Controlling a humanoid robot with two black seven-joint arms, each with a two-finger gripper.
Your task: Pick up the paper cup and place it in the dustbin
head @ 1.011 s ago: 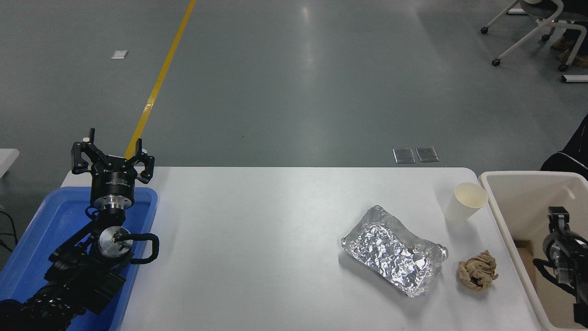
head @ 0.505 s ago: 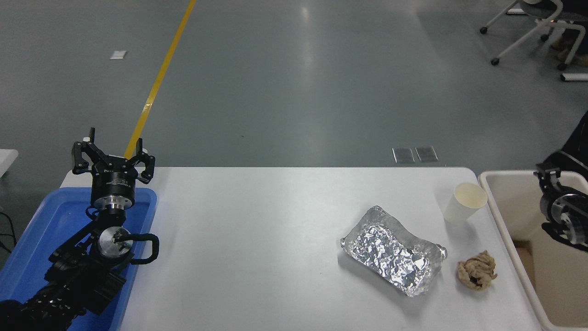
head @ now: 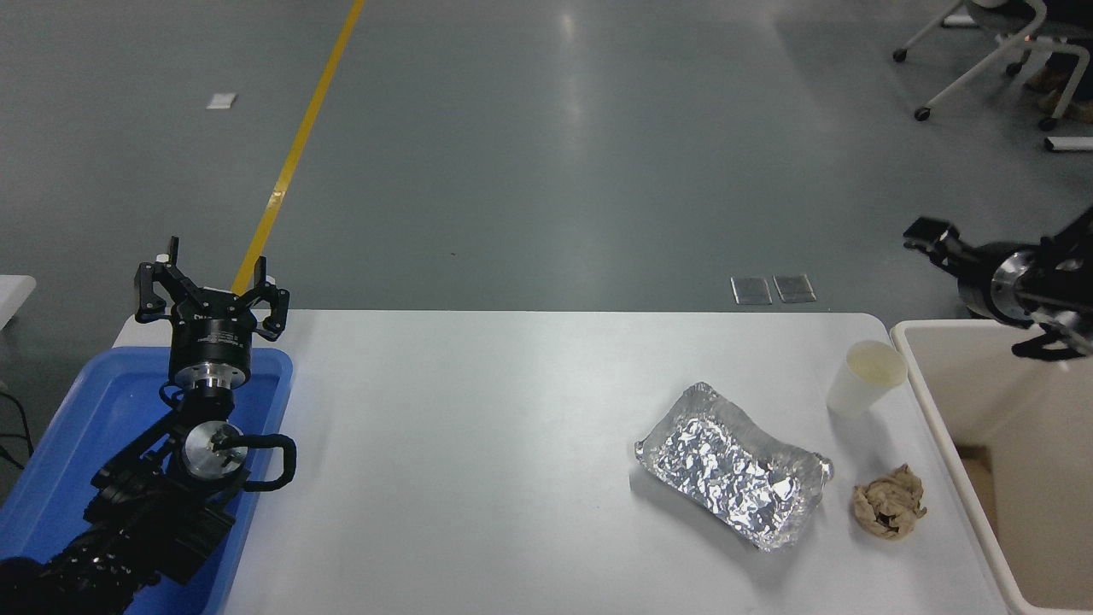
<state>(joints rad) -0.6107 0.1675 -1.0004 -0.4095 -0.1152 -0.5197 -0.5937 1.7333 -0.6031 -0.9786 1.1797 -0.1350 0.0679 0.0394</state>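
Nearest me, the left claw (head: 207, 290) sits parked over the blue tray (head: 51, 444), fingers spread wide and empty. Further along the desk (head: 478, 444) lie the paper ball (head: 890, 502) and the foil tray (head: 734, 465). Behind them the cup (head: 864, 377) stands upright, just beside the bin (head: 918, 376) rim. Furthest off, the right claw (head: 926, 235) hangs high above the bin's far end, well apart from the cup; I can't tell how its fingers stand. The cup looks light, so a sideways brush on the way down could tip it or send it rolling toward the foil.
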